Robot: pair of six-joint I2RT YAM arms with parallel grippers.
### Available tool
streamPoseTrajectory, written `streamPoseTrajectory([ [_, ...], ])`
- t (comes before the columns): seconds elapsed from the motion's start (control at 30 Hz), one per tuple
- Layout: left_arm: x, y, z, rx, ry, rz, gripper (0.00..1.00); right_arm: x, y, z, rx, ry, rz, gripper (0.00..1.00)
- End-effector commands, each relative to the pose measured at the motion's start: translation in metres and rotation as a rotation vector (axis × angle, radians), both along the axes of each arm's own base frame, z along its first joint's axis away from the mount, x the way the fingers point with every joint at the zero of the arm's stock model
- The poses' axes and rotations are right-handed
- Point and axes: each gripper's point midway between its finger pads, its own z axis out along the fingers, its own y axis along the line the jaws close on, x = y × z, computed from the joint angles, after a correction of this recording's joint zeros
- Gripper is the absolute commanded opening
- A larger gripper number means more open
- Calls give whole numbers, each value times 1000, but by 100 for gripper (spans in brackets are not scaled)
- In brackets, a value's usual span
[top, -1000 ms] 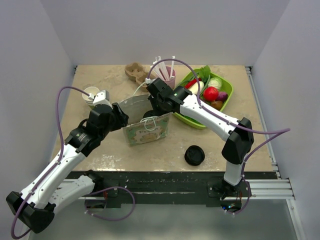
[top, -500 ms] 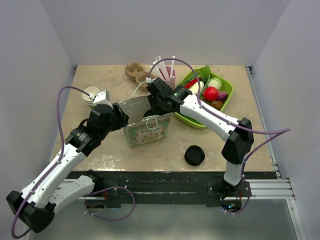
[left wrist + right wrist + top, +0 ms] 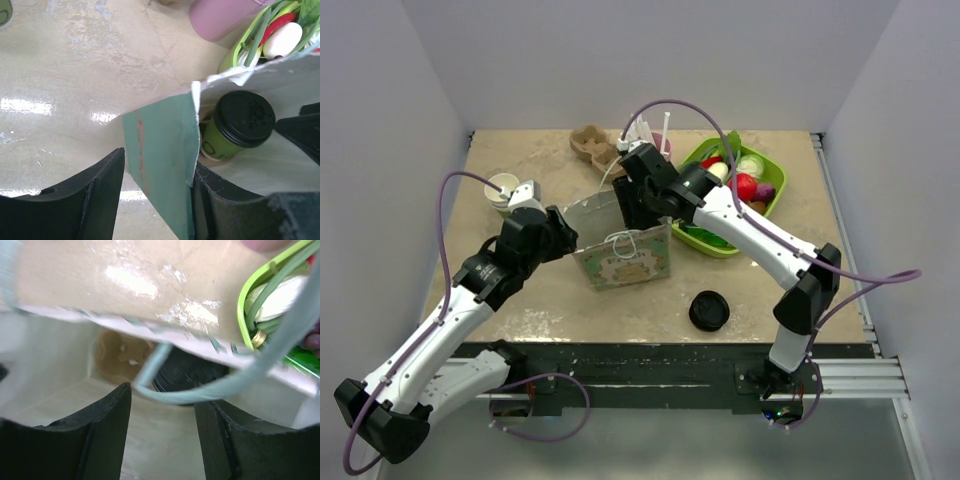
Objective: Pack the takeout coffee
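Left pincer (image 3: 157,167) stands half open around the paper bag's side wall; right pincer (image 3: 164,399) hangs over the bag's mouth, fingers apart and empty. Inside the bag stands the takeout coffee (image 3: 235,125).

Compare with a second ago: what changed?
The right gripper lifted up and back out of the bag, open, leaving the coffee inside. The bag slid slightly right. The left gripper still stands half open around the bag's wall; everything else stayed.

Bag (image 3: 160,150) partly hides takeout coffee (image 3: 244,118)
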Motion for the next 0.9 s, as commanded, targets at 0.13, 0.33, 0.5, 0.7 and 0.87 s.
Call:
streamPoseTrajectory([
  [0.13, 4, 3, 7, 15, -21, 14, 53, -2, -3, 91, 177, -171, 15, 61],
  [0.33, 5, -1, 9, 3, -21, -2, 53, -9, 2, 117, 262, -218, 68, 66],
  [0.5, 6, -8, 25, -34, -57, -32, 53, -19, 3, 150, 360, -298, 127, 72],
  [0.7, 3, -15, 64, -88, -150, -82, 56, -37, -15, 193, 461, -425, 158, 84],
  [0.87, -2, -12, 89, -110, -207, -91, 68, -41, -46, 216, 485, -539, 85, 98],
])
